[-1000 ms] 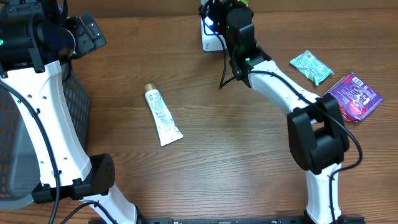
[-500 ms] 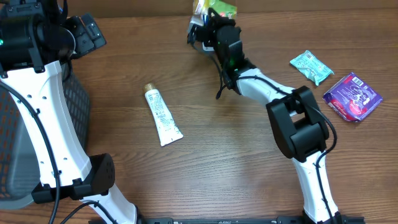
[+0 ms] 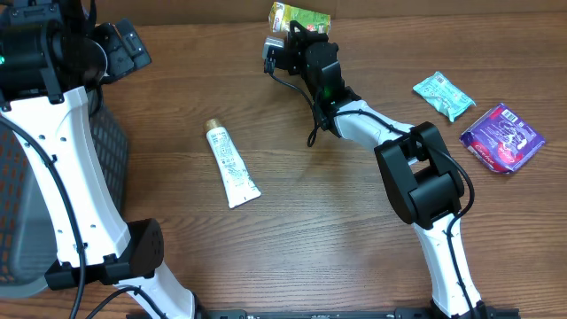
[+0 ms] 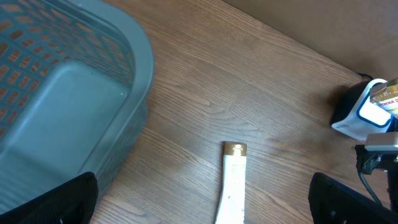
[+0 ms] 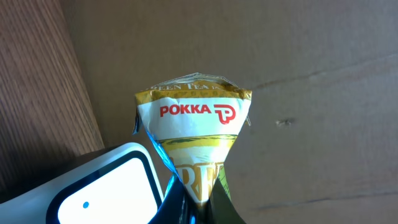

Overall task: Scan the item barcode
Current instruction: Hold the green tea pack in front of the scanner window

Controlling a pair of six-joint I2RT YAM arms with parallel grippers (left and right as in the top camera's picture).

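Note:
A green and yellow Pokka tea packet [image 5: 194,124] is pinched at its lower end by my right gripper [image 5: 202,200], which is shut on it. In the overhead view the packet [image 3: 299,15] is held up at the table's back edge, with the right gripper [image 3: 297,34] just under it. The white barcode scanner [image 5: 106,186] with its blue-lit rim sits close beside the packet, to the left in the right wrist view; it also shows in the left wrist view [image 4: 364,115]. My left gripper [image 4: 205,205] hangs open high over the table's left side, nothing between its fingers.
A white tube with a gold cap [image 3: 232,165] lies left of centre, below the left gripper [image 3: 127,46]. A grey mesh basket [image 3: 18,177] stands at the left edge. A teal packet [image 3: 444,94] and a purple packet [image 3: 503,136] lie at the right.
The right arm has come down and slightly left with the packet, which now shows at the back edge. The left arm has not moved.

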